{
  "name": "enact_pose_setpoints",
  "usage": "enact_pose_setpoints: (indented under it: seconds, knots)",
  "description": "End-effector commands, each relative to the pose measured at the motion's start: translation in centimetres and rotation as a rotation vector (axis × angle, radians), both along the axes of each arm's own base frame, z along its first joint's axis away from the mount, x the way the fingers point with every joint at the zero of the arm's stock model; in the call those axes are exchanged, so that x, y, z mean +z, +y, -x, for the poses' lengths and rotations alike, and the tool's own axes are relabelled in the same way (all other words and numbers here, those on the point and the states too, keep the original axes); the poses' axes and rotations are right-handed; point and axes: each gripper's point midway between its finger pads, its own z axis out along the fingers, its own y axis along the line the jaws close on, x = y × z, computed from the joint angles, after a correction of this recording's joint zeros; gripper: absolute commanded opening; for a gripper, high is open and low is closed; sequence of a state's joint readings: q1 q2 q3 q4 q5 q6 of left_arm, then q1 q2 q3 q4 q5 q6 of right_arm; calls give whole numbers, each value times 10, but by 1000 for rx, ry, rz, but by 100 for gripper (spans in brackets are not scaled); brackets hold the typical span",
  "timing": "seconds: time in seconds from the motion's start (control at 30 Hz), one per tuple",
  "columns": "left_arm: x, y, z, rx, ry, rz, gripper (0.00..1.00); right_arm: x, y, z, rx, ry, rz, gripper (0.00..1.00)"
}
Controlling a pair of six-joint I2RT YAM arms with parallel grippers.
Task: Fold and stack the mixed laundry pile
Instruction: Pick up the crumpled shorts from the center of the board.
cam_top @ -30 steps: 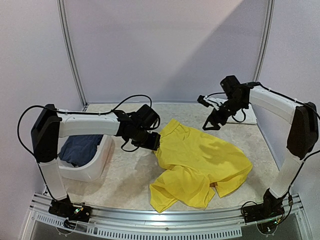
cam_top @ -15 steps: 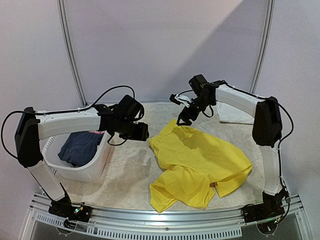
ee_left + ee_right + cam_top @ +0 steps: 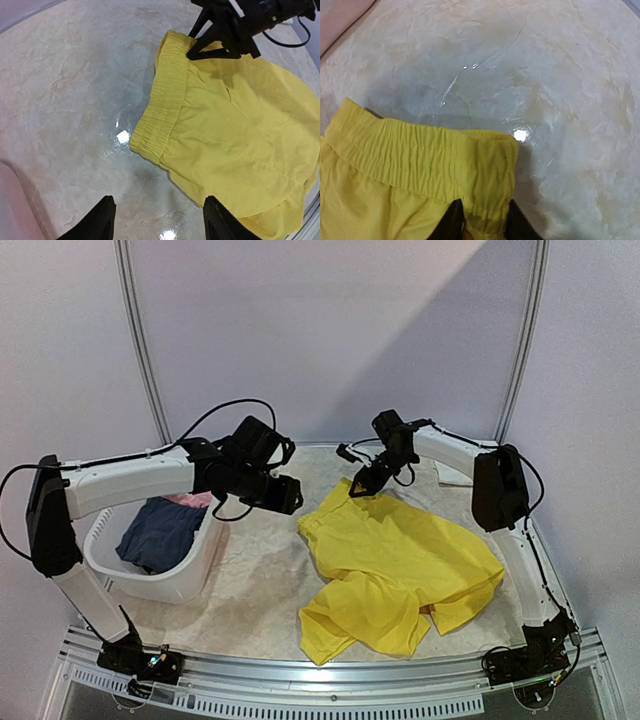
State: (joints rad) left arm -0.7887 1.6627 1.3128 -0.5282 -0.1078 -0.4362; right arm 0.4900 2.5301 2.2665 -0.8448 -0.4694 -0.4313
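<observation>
My right arm reaches far forward and inward, elbow high. My right fingers (image 3: 358, 488) are down on the far corner of the yellow shorts (image 3: 400, 560), straddling the ribbed elastic waistband (image 3: 425, 150); whether they pinch it I cannot tell. My left arm stretches across, left fingers (image 3: 285, 498) spread wide and holding nothing above the glossy marbled worktop (image 3: 250, 570). The shorts lie crumpled, soft and creased, at the worktop's middle.

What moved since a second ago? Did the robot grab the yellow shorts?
The right gripper swung in from the right and came down on the shorts' far waistband corner. Its fingers straddle it, but a firm grip isn't clear. The left gripper, open, drew back a little from the shorts. Shorts and basket stayed put.
</observation>
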Motion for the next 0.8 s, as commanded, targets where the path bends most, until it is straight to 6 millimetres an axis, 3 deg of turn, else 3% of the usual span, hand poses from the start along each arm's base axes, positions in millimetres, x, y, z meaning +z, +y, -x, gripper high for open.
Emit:
enact_pose_setpoints:
  seconds: [0.0, 0.07, 0.23, 0.4, 0.6, 0.67, 0.77]
  knots:
    - [10, -9, -16, -99, -29, -68, 61, 7, 6, 2, 27, 34, -77, 19]
    - [16, -13, -32, -119, -41, -94, 61, 20, 7, -2, 20, 13, -93, 12]
    - [25, -22, -60, -181, -87, -109, 61, 83, 6, 4, 34, -89, -157, 1]
    - [60, -42, -61, -297, -190, -21, 62, 159, -5, 16, 41, -256, -194, 0]
    - [99, -36, -57, -266, -244, 28, 62, 269, -48, -5, -55, -575, -118, 0]
    - [107, -32, -52, -253, -251, 50, 62, 305, -67, -16, -124, -700, -77, 0]
    - [110, -24, -39, -245, -249, 75, 62, 345, -96, -26, -216, -851, -3, 0]
